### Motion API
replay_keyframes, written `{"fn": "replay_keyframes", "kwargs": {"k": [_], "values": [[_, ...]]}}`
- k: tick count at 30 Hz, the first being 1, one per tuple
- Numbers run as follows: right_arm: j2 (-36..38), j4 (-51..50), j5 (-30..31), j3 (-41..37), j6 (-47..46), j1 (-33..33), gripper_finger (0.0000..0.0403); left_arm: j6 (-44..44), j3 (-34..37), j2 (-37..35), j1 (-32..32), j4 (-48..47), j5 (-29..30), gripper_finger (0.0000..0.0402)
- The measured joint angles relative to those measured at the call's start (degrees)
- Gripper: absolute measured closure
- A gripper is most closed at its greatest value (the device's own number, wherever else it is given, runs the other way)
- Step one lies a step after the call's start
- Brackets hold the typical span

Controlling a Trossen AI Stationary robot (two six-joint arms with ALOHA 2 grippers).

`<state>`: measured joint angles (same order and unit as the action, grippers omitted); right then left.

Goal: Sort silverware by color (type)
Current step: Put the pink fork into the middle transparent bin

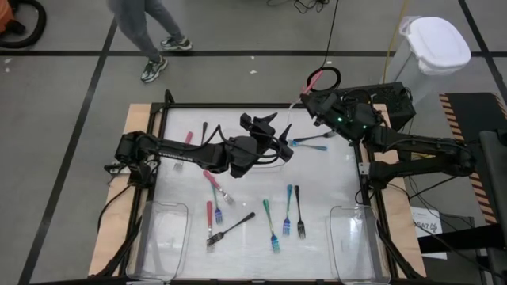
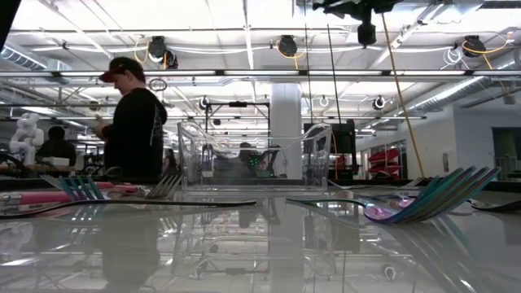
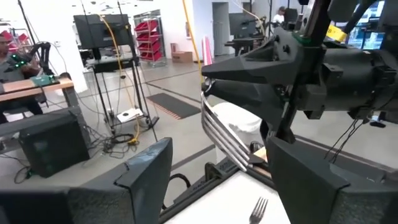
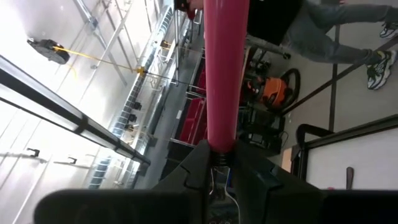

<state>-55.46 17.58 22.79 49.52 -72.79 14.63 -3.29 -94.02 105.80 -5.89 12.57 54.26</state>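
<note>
Right gripper (image 1: 311,89) jaws clamped on a pink-handled utensil (image 4: 221,68), raised above the far edge of the surface (image 1: 333,186). Left gripper (image 1: 265,127) jaws parted, holding nothing, near that same edge. Remaining silverware (image 1: 273,218) scattered mid-surface, between two clear trays (image 1: 162,237).

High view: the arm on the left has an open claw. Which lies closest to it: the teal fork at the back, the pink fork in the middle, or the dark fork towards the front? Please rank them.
From the left gripper:
1. teal fork, nearest, just to its right at the back.
2. pink fork, in the middle, towards the left.
3. dark fork, farthest, towards the front left.
</note>
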Motion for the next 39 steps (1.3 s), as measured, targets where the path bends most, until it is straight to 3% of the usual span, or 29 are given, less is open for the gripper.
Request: {"fn": "replay_keyframes", "kwargs": {"k": [6, 10, 21, 27, 33, 39], "values": [[-0.86, 0.76, -0.26, 0.0, 0.82, -0.12, 0.036, 3.35, 0.0, 0.0, 1.38, -2.21, -4.31, 0.0146], [-0.79, 1.34, -0.46, 0.0, 2.66, -0.12, 0.036, 4.44, 0.04, 0.02, 1.83, -3.55, -6.32, 0.0169], [-0.81, 1.49, -3.28, 0.0, 3.45, -0.12, 0.036, 4.48, 0.04, 0.0, 1.81, -4.24, -8.03, 0.0306], [-0.68, 1.49, -3.01, 0.0, 4.62, -0.08, 0.036, 8.27, 0.04, -0.02, 2.01, -4.28, -4.15, 0.0387], [0.33, 1.44, -4.22, 0.0, 6.72, -0.08, 0.035, 12.07, 0.04, -0.09, 1.86, -4.12, -2.92, 0.0396], [3.29, -0.7, -9.41, 0.0, 7.78, 0.72, 0.03, 12.21, 0.04, -0.66, 1.31, -4.12, -6.03, 0.04]]}}
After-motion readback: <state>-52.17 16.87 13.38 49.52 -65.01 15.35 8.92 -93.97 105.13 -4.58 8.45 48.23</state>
